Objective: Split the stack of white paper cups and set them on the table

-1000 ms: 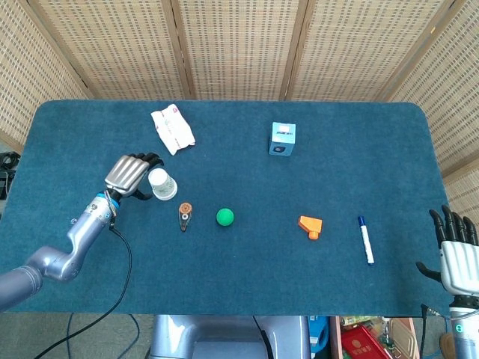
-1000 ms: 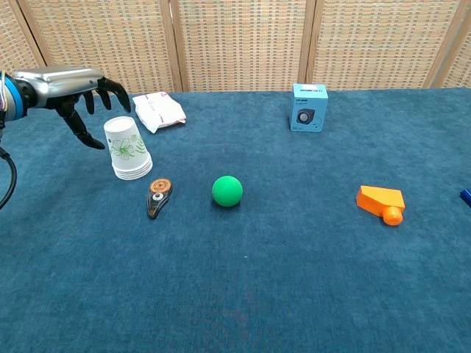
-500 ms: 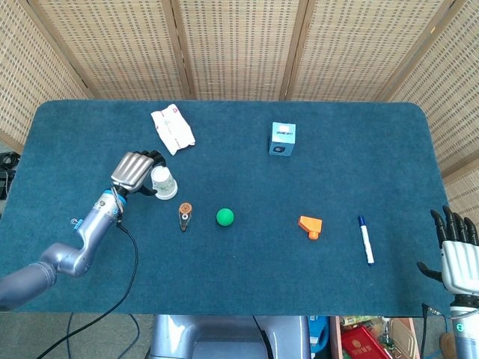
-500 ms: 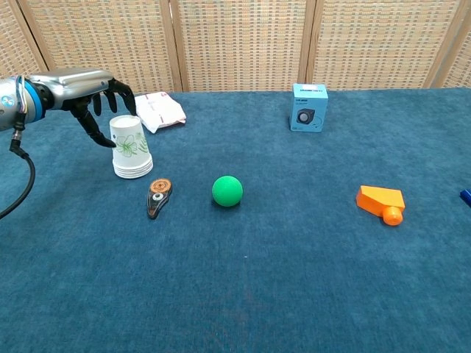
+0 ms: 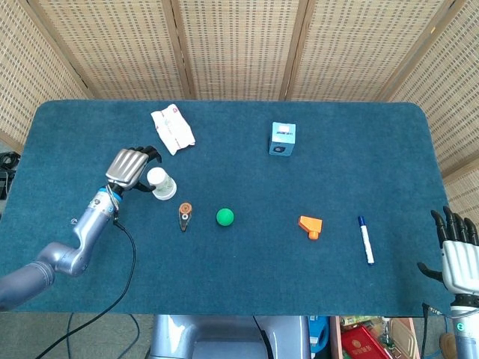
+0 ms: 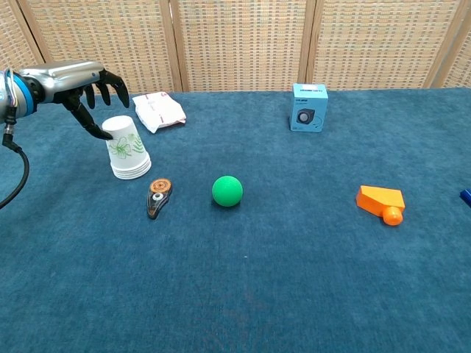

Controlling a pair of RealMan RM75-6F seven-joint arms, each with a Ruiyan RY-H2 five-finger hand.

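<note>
On the blue cloth-covered table, toward its left side, the stack of white paper cups stands upside down, rims on the cloth, with a green leaf print on its side. The left hand hovers just beside it, on the stack's left and a little above its top; the chest view shows the dark fingers spread and curved over the upturned base, one fingertip at or very near the stack's upper edge, but nothing is grasped and the palm holds nothing. The right hand sits well apart from the stack, at the far right edge past the table's corner, fingers extended upward and apart, empty.

Behind the stack lies a white packet with red print, near the table's back edge. A light blue box stands upright further right. In front of the stack, just beside it, lies a small brown tape dispenser, with a green ball to its right. An orange block rests toward the right, and a blue-capped white marker lies beyond it.
</note>
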